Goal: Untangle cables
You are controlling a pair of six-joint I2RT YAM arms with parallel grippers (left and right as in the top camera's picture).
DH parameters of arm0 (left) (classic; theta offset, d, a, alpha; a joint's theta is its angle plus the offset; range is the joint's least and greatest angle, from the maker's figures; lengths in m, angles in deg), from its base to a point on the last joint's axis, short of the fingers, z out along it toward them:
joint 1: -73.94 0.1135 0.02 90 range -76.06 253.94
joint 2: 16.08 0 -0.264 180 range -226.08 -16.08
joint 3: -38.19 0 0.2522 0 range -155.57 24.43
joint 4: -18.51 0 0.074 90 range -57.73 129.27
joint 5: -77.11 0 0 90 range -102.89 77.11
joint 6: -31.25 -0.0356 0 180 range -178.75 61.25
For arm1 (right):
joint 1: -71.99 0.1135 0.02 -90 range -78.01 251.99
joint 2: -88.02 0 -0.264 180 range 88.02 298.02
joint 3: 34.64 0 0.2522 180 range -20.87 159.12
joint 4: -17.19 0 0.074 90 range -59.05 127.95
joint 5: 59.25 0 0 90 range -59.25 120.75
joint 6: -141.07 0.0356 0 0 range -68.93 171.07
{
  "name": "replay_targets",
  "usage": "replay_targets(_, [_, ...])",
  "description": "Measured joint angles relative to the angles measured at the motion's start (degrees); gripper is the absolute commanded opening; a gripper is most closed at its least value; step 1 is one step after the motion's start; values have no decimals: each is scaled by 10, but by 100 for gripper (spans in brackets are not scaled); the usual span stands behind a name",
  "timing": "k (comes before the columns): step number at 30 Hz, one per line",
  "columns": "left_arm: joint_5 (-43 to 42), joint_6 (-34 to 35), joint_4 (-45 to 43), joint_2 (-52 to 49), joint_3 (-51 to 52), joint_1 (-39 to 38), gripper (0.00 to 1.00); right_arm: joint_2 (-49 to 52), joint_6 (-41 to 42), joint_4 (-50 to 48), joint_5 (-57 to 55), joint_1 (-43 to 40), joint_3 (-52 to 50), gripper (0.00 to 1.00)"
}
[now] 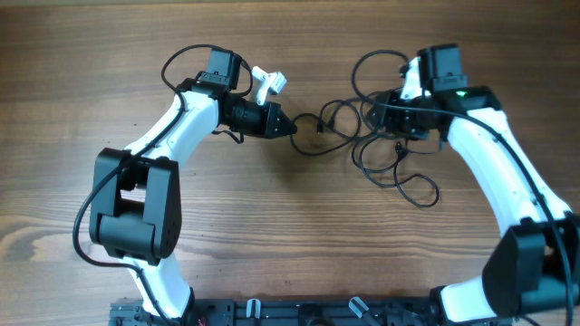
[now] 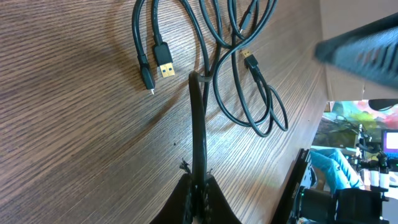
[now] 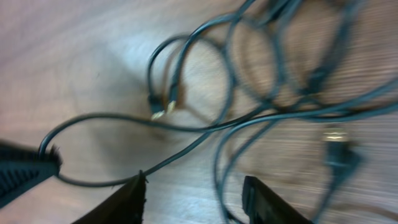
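Observation:
The cables (image 1: pixel 390 145) lie as a loose black tangle on the wooden table between the two arms. My left gripper (image 1: pixel 286 125) is at the tangle's left end, shut on one strand. In the left wrist view that cable strand (image 2: pixel 198 124) runs straight out from my left gripper (image 2: pixel 199 179) toward USB plugs (image 2: pixel 163 63). My right gripper (image 1: pixel 388 114) hovers over the tangle's upper middle. The right wrist view is blurred; there my right gripper (image 3: pixel 196 190) is open, with nothing between the fingers and the cable below them.
The tip of the left gripper (image 3: pixel 25 169) shows at the left edge of the right wrist view. A black rail (image 1: pixel 272 312) runs along the table's front edge between the arm bases. Bare wood lies left of and in front of the tangle.

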Motion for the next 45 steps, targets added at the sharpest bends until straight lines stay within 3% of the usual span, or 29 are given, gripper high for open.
replay_targets(2, [0, 2, -1, 0, 0, 0, 4, 21, -11, -4, 19, 15, 0, 77])
replay_targets(8, [29, 21, -5, 0, 0, 1, 4, 84, -26, -37, 44, 75, 0, 84])
replay_targets(18, [205, 172, -2, 0, 0, 56, 4, 187, 19, -143, 67, 136, 1, 89])
replay_targets(21, [226, 190, -2, 0, 0, 69, 4, 195, 20, -177, 86, 144, 2, 86])
replay_targets(23, [232, 196, -2, 0, 0, 66, 4, 202, 16, -192, 104, 153, 5, 72])
replay_targets(28, [239, 203, -2, 0, 0, 55, 4, 207, -2, -177, 123, 163, 5, 67])
replay_targets(33, [232, 208, -2, 0, 0, 43, 4, 184, -39, -189, 123, 169, 1, 77])
replay_targets(45, [104, 223, 9, 0, 0, 29, 4, 155, -62, -269, 111, 214, 0, 79])
